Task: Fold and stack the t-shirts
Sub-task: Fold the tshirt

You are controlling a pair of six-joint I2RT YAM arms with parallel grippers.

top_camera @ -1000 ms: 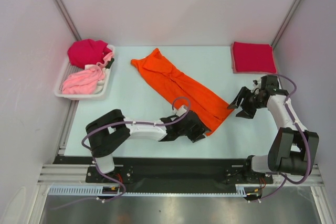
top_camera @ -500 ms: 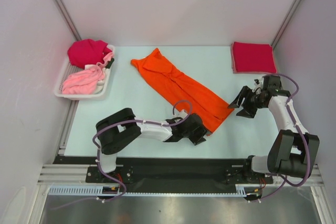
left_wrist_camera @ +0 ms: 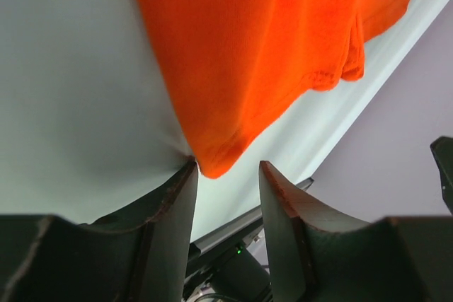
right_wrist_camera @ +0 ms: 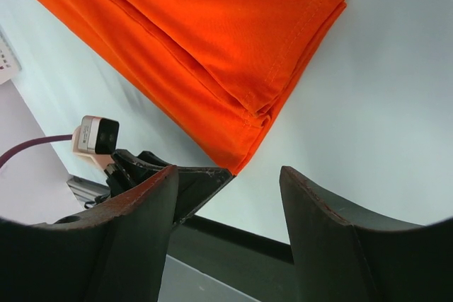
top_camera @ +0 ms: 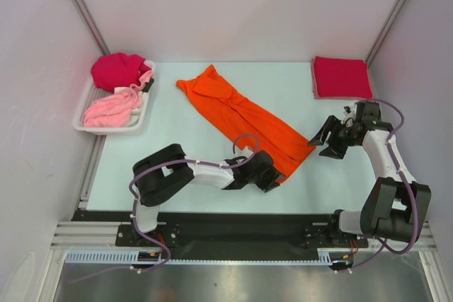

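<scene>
orange t-shirt (top_camera: 244, 119) folded lengthwise into a long narrow band, flat on the pale table (top_camera: 177, 143), running diagonally from the far side left of centre down toward the near right. hem end nearest the arms, its layers stacked with edges showing along one side in the right wrist view.

left gripper (top_camera: 272, 177) low at the near corner of that hem end, arm stretched out across the near part of the table. jaws apart, the very corner of the orange cloth lying in the gap between them, touching the inner face of one jaw, not pinched.

right gripper (top_camera: 327, 139) just beside the other corner of the hem end, on the band's right, pointed toward it. jaws apart, nothing between them, orange cloth ahead of the tips; touching or apart, cannot tell.

crimson t-shirt (top_camera: 342, 77) folded into a neat square at the far right corner of the table, well apart from the orange one.

white tray (top_camera: 106, 129) at the far left edge of the table. magenta t-shirt (top_camera: 117, 70) bunched up in its far end, bulging over the rim. pale pink t-shirt (top_camera: 110, 109) crumpled in its near end, touching the magenta one, a fold reaching up toward the right rim.
</scene>
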